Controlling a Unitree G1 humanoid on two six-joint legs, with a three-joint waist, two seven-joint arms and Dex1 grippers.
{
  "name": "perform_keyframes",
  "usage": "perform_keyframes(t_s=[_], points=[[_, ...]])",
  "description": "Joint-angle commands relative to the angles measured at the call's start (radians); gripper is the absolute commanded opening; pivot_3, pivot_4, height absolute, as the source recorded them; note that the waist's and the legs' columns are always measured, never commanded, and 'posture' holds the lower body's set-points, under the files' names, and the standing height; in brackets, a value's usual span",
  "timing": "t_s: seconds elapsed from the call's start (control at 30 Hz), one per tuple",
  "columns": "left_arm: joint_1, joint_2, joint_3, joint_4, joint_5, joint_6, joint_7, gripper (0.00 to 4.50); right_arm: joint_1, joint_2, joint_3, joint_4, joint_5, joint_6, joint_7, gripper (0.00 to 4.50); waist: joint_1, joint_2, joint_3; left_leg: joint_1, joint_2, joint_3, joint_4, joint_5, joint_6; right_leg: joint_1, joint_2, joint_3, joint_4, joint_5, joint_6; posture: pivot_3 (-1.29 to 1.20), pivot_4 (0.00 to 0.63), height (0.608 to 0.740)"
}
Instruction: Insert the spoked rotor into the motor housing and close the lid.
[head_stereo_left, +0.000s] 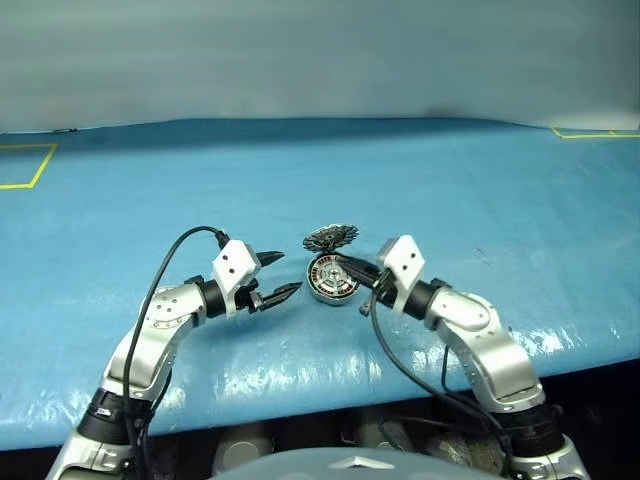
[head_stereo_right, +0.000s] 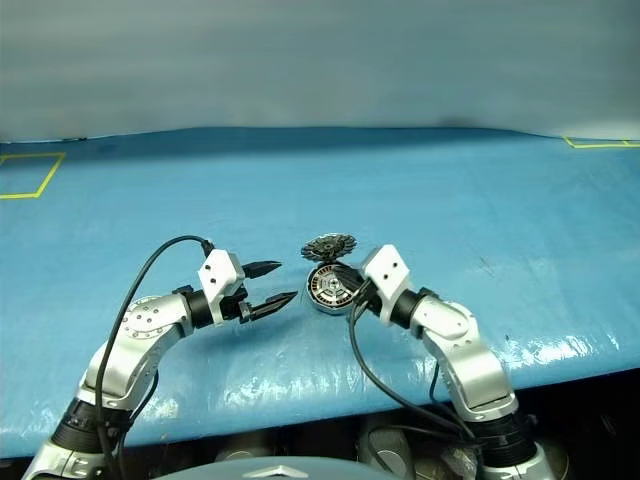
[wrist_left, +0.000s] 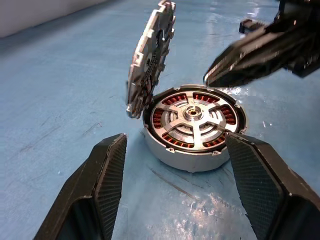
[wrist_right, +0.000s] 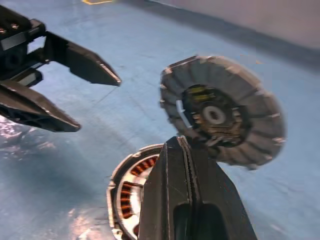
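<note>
Head view: one motor housing (head_stereo_left: 333, 279) sat on the blue table (head_stereo_left: 480, 200), one lid (head_stereo_left: 330, 237) raised at its 12 o'clock; left gripper (head_stereo_left: 276, 276) gaped empty at 9 o'clock; right gripper (head_stereo_left: 345, 264) was pinched closed, empty, over it. Left wrist view: one spoked rotor (wrist_left: 194, 120) lay flat inside, hub facing up.

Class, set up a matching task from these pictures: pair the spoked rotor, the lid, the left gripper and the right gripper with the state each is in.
Things:
1. spoked rotor
2. lid
3. left gripper
4. right gripper

States:
A. fingers shut, tip above the motor housing
B. standing open on its hinge
C. seated inside the housing
D. fingers apart, beside the housing

Pairs: 1-C, 2-B, 3-D, 4-A
</note>
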Motion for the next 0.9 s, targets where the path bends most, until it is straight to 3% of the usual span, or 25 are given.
perform_keyframes(t_s=[0.03,0.2,0.4,0.6,0.9], points=[[0.003,-0.008,0.017,-0.046,-0.017,-0.010,0.008,3.33,-0.019,-0.017,-0.075,-0.047,0.019,0.003,-0.030,0.00,0.000,0.000,0.000,0.000,-0.001,0.000,0.000,0.000,0.000,0.000,0.000,0.000,0.000,0.000,0.000,0.00,0.150,0.740],[0.012,-0.021,0.002,-0.049,-0.028,-0.014,-0.005,3.33,-0.088,-0.011,-0.136,-0.071,0.056,-0.020,-0.060,0.00,-0.003,0.001,0.001,0.000,-0.002,0.001,-0.001,0.000,0.000,-0.001,0.000,0.001,0.000,0.000,0.000,0.00,0.150,0.740],[0.000,-0.036,-0.013,-0.031,-0.016,-0.026,-0.007,3.33,-0.292,0.059,-0.083,0.022,0.035,-0.063,-0.084,0.00,-0.005,0.003,0.003,0.000,-0.001,0.001,-0.001,0.000,0.000,-0.001,0.001,0.002,0.001,0.000,0.000,0.00,0.150,0.740],[0.012,-0.001,-0.021,-0.049,-0.039,-0.008,-0.061,3.33,-0.410,0.011,0.081,0.222,-0.077,-0.124,0.032,0.00,-0.005,0.003,0.003,-0.001,-0.004,0.002,-0.001,-0.001,0.002,-0.001,-0.001,0.003,-0.001,0.004,-0.004,0.00,0.150,0.740],[0.049,0.039,0.000,-0.057,-0.030,-0.033,-0.071,3.33,-0.461,-0.052,0.155,0.305,-0.135,-0.186,0.165,0.00,-0.004,0.004,0.005,-0.001,-0.004,0.002,-0.002,-0.001,0.002,-0.002,-0.002,0.002,-0.001,0.003,-0.003,0.00,0.150,0.740]])
